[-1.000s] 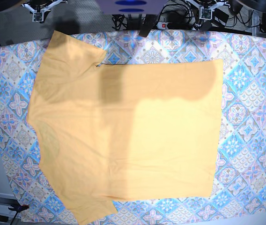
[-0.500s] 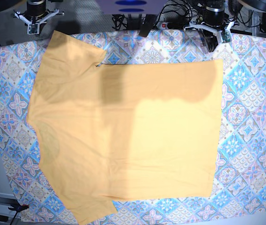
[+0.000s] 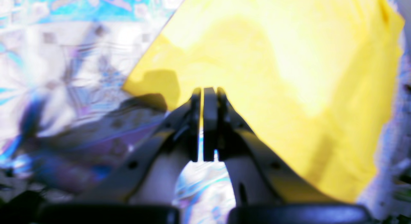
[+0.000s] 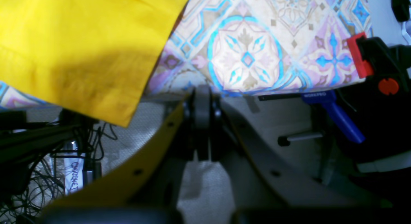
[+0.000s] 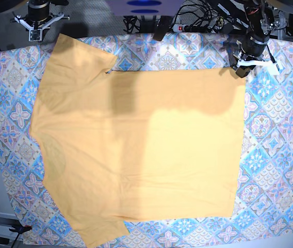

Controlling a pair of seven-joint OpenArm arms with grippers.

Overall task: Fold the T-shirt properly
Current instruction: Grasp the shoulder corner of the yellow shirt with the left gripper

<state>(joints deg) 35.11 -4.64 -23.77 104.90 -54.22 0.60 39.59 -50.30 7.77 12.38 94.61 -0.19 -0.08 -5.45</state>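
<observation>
From the left wrist view we've got the pinched-shut left claw (image 3: 205, 92) right at what looks like the T-shirt (image 3: 289, 73) corner, the right wrist view has the right claw (image 4: 202, 92), also shut and empty, off the tablecloth (image 4: 257, 41) edge beside a sleeve, and the base view shows the shirt lying flat, long axis running left-right, left arm nearer.

Table covered by blue-pink tile-patterned tablecloth (image 5: 286, 155), clamped at the edge by a red-and-black clamp (image 4: 369, 57). Yellow-orange T-shirt (image 5: 136, 150) lies flat directly on the cloth, spread wide, sleeve reaching the cloth's top edge in the base view.
</observation>
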